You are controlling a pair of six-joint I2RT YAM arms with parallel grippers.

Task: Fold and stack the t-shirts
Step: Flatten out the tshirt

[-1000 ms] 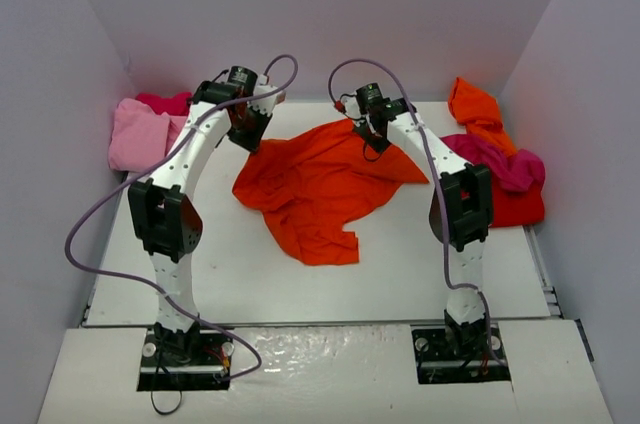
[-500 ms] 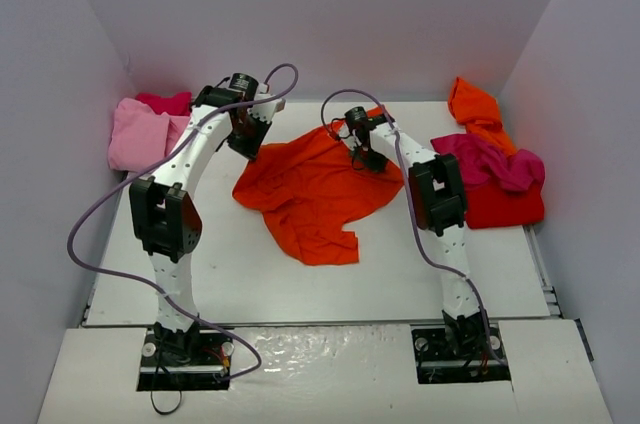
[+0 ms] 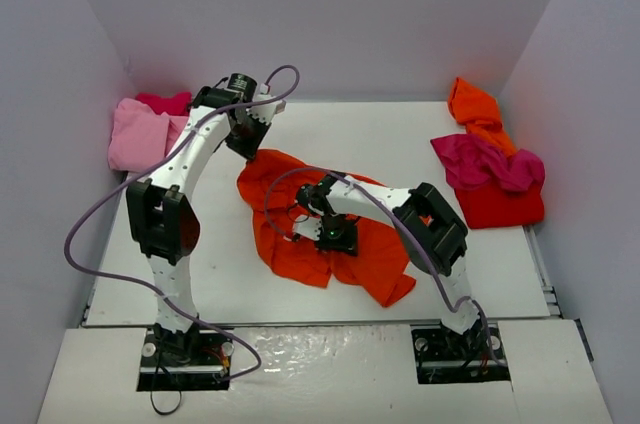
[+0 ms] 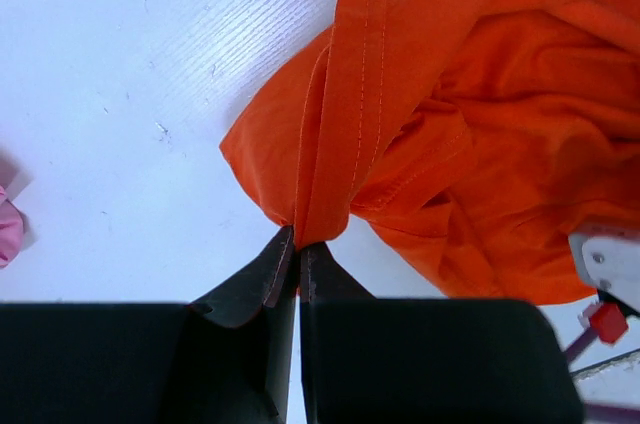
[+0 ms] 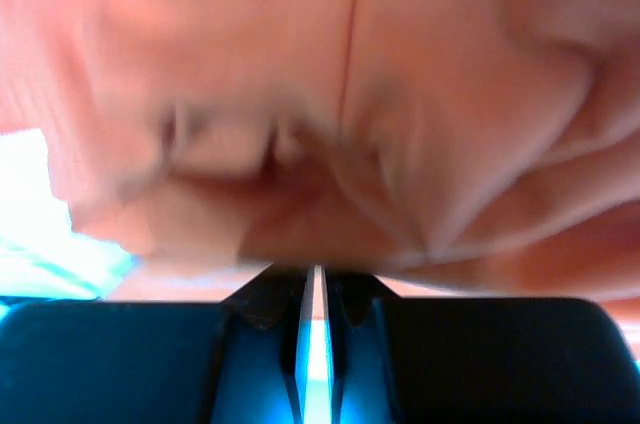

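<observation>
edges should meet as we fold the soft bright orange cloth t-shirt [image 4: 470, 134], our left gripper [image 4: 297, 244] pinching it tight, our right gripper [image 5: 314, 276] nearly closed, hold unclear.

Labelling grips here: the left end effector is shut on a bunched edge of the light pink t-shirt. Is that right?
The colour is wrong. The left end effector is shut on a bunched edge of the orange t-shirt, as the left wrist view shows.
</observation>
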